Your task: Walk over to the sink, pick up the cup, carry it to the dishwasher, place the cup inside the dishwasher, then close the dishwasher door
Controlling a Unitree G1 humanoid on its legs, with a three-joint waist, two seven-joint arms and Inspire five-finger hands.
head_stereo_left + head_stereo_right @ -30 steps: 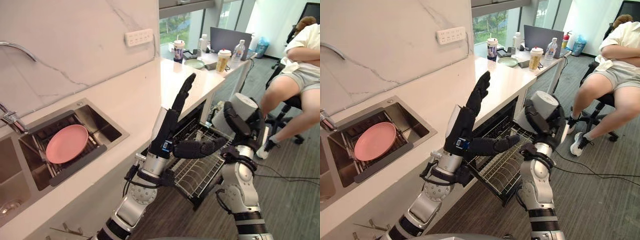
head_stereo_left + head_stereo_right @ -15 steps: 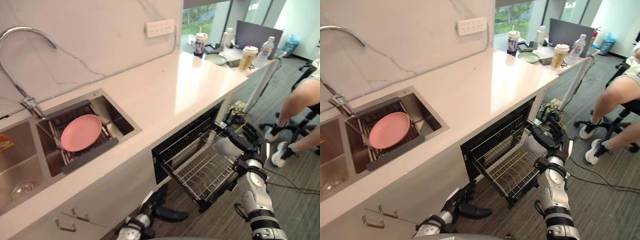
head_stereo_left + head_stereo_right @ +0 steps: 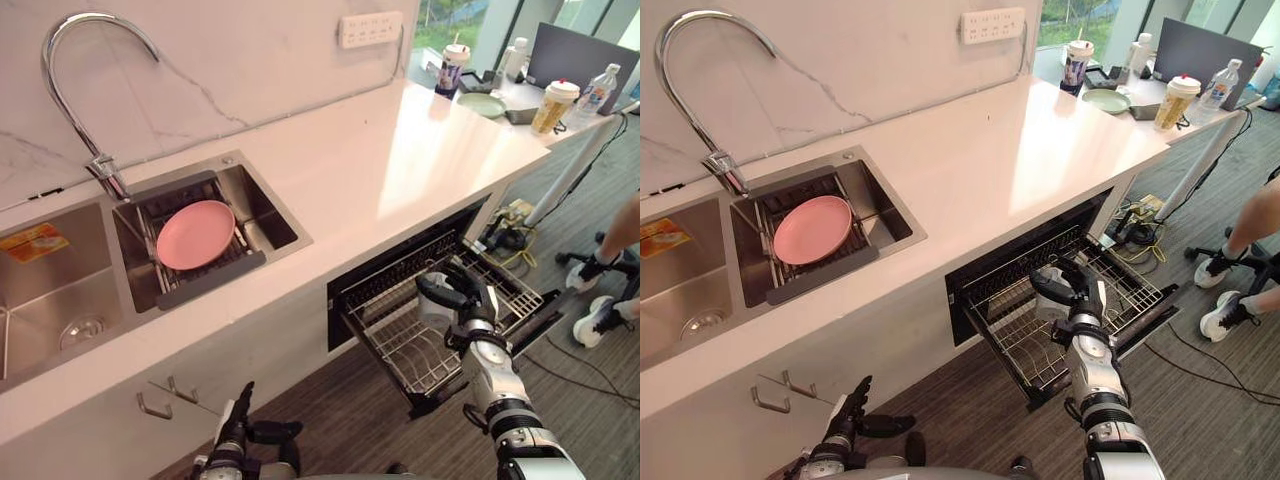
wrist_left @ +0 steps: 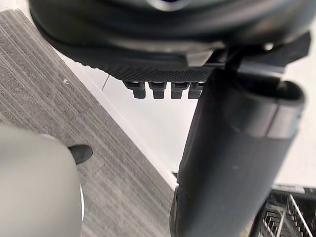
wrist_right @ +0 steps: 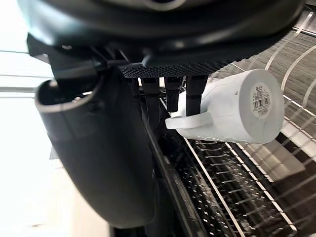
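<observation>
From the head, the cup point(image 5: 240, 105) is hard to make out. In both eye views it is a small white patch, mostly covered by the dark fingers of the right hand point(image 3: 458, 298). The right wrist view shows it better: a white cup lying on its side, its closed end with a sticker turned toward the camera and its handle toward the fingers point(image 5: 170, 91). The fingertips end at the handle, but I cannot tell whether they hook through it. The thumb bulks in the foreground and its tip is out of sight.

The right hand is grasping the cup, with its fingers curled over it from above. It holds the cup low over the wire rack point(image 3: 405, 350), which stands drawn out of the dishwasher opening under the tabletop point(image 3: 400, 150). Whether the cup touches the wires cannot be told. The dishwasher door point(image 3: 1148, 318) is folded down beneath the rack and largely hidden by it, so just a dark edge shows.

The left hand point(image 3: 852, 412) sits low near the floor by the cupboard front. It is partly cut off at the view's bottom edge, with its fingers straight and spread, grasping nothing.

The sink point(image 3: 275, 215) lies well apart to the robot's left, with a pink plate point(image 3: 196, 234) resting in it. A person's shoe point(image 3: 598, 320) shows at the right edge, the leg above it cut off.
</observation>
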